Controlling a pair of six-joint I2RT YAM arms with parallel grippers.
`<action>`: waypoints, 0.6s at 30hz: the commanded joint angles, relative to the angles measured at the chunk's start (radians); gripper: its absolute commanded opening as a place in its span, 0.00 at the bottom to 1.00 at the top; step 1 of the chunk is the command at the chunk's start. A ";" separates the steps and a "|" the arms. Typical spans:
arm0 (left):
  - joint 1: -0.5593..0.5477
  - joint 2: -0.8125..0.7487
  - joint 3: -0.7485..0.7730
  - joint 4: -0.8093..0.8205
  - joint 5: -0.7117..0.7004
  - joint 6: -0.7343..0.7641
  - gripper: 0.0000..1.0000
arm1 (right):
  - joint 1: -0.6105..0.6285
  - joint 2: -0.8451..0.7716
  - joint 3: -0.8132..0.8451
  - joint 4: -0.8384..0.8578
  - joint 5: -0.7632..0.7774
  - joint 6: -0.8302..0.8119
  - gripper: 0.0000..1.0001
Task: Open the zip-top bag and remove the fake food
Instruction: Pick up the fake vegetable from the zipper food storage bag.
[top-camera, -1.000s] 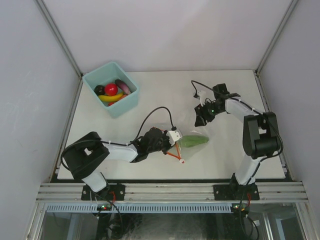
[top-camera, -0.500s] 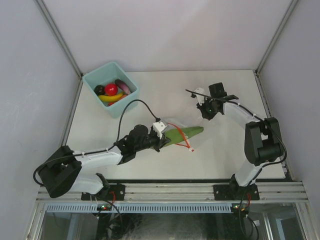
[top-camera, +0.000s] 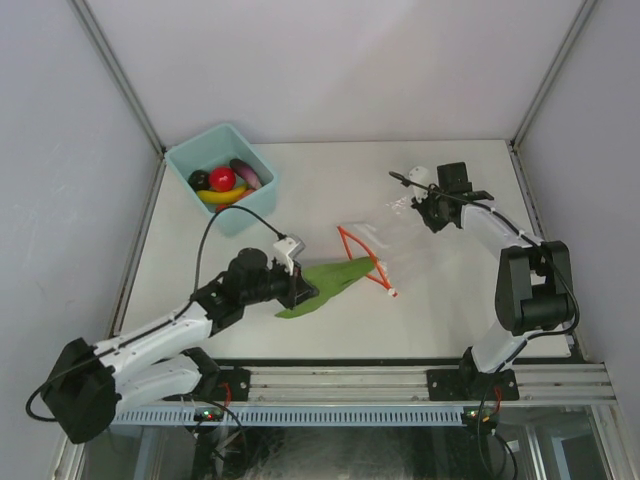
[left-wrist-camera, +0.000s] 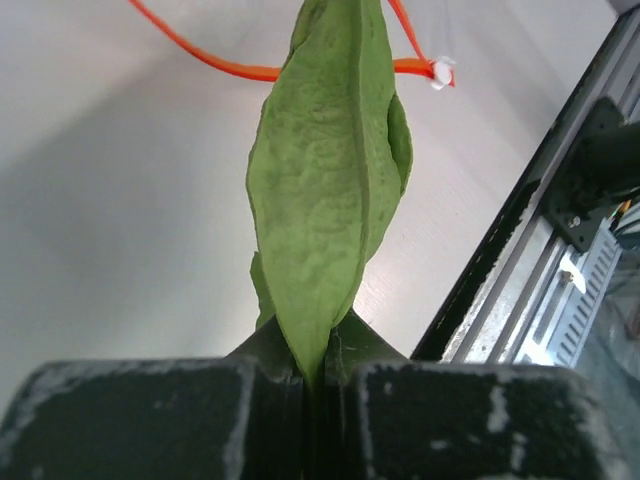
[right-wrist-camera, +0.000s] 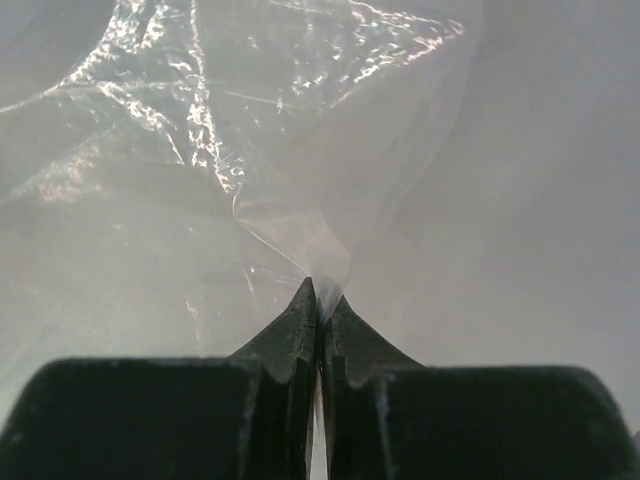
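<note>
Now the left claw clamps the green leaf; the right claw pinches the bag at its far end; if the leaf catches the zip, thin plastic could slip free.

White table: flat, matte, pale; I am working over it from its near edge.
Light teal bin: sitting at the far left corner.
Zip-top bag: clear and crinkled, orange-red zip strip gaping open, its lower end apparently resting mid-table.
Green leaf piece: held up off the table in my left claw.
</note>
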 joint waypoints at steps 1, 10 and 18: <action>0.072 -0.135 0.012 -0.074 0.056 -0.124 0.00 | -0.007 -0.046 0.000 0.035 -0.016 0.008 0.00; 0.256 -0.267 -0.030 0.052 0.189 -0.340 0.00 | -0.013 -0.043 0.033 -0.032 -0.095 0.002 0.00; 0.391 -0.267 -0.014 0.156 0.273 -0.490 0.00 | -0.015 -0.051 0.039 -0.046 -0.119 -0.001 0.03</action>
